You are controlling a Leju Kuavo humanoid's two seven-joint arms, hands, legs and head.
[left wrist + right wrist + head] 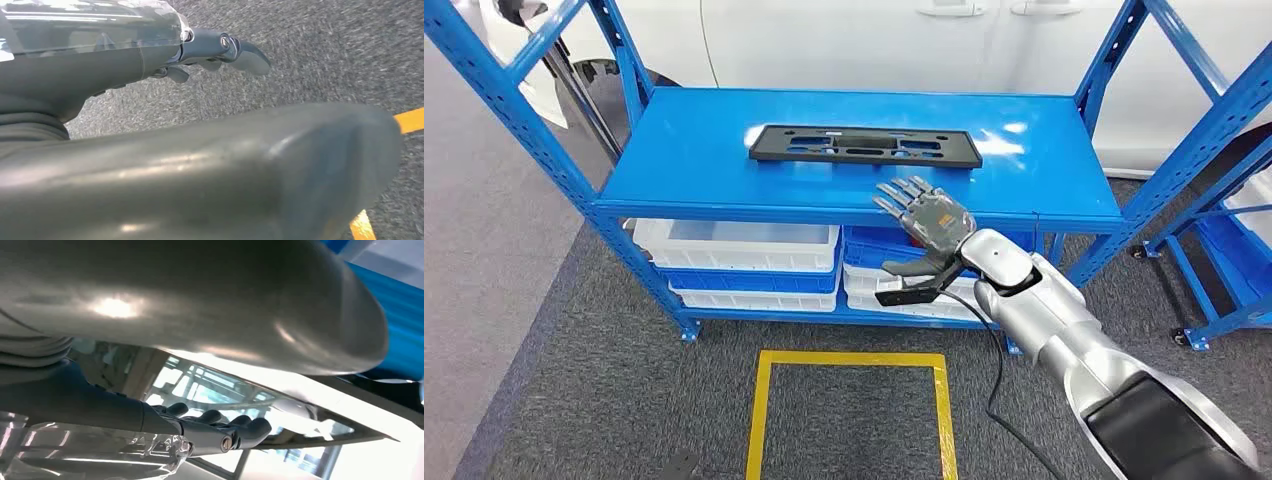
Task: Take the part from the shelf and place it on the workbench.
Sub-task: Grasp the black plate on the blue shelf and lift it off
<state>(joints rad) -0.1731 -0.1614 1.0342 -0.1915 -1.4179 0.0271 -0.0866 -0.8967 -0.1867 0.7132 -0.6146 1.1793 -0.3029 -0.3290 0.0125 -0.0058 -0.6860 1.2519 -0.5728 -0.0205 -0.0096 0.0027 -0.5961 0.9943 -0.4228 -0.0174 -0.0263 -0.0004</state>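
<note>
Grey right hand point(927, 213) hovers near the black part point(865, 146), fingers point(892, 189) spread, empty

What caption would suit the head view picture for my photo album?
The robot's right hand, open, reaches over the blue shelf toward the flat black part.

the black part point(865, 146) lies flat near the middle of the blue shelf point(684, 165), toward its back edge. the right hand point(927, 217), fingers spread, hovers at the front edge, holding nothing.
</note>
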